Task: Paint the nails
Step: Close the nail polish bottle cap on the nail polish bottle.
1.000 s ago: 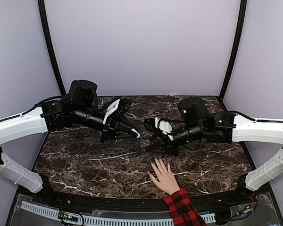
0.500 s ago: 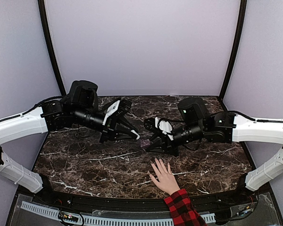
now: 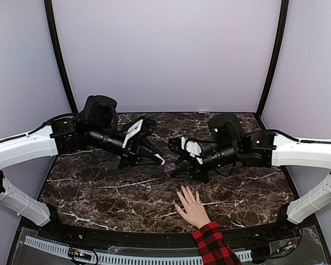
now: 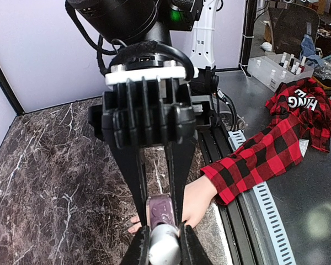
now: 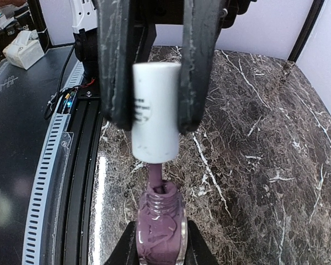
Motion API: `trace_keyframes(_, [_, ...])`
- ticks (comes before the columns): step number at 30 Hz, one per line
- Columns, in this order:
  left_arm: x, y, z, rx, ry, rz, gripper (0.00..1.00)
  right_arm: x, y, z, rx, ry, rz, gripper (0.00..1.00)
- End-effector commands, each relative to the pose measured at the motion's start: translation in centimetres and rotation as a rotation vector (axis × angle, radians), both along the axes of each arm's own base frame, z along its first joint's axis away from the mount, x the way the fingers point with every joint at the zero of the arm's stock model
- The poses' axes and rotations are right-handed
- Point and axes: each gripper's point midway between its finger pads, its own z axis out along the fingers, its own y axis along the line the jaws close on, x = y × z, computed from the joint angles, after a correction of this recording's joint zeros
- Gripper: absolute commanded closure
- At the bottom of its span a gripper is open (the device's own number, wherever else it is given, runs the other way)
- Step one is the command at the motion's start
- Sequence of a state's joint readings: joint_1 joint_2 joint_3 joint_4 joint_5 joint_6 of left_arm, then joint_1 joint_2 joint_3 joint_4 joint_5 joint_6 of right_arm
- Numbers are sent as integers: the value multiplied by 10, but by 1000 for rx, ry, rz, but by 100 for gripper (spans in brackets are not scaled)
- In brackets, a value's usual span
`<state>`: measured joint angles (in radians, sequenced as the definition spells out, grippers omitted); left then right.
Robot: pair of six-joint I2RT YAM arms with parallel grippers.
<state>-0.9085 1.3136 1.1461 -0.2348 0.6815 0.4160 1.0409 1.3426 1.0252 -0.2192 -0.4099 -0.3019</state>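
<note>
The left gripper (image 4: 164, 249) clamps the white brush cap (image 5: 154, 113) over the purple polish bottle (image 5: 160, 226) pinched in the right gripper (image 5: 160, 249), a hand (image 3: 192, 207) flat nearby.

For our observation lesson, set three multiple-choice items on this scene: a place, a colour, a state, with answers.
1. Where is the human hand? A flat on the table by its near edge; B at the back wall; C on an arm.
2. The polish bottle holds: A red; B mauve; C clear.
3. The white cap is: A screwed on; B lying on the table; C lifted off, held by the left end effector.
Answers: 1 A, it lies palm down nearest the arm bases. 2 B, mauve shows through the glass. 3 C, only the brush stem reaches the neck.
</note>
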Motion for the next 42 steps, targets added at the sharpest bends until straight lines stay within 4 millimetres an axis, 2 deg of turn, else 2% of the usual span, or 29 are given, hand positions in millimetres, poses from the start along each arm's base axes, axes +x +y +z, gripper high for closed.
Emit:
trace_keyframes(1, [0,-3,12,-18,-33,-4,100,-5,11,34,93,-39,38,100])
trace_keyframes(11, [1,-4,11,-18,-38,2,100,-5,12,32,86,-34,40,100])
trace_keyframes(23, [1,-6,3,8,-45,8,100,-4,13,42,117,-36,30,100])
trace_keyframes(36, [4,-11,-5,55,-73,48,100,5,16,64,189,-46,-23,100])
trace_keyframes(42, [5,-16,-6,64,-61,60,100,8,11,78,243,-81,-56,100])
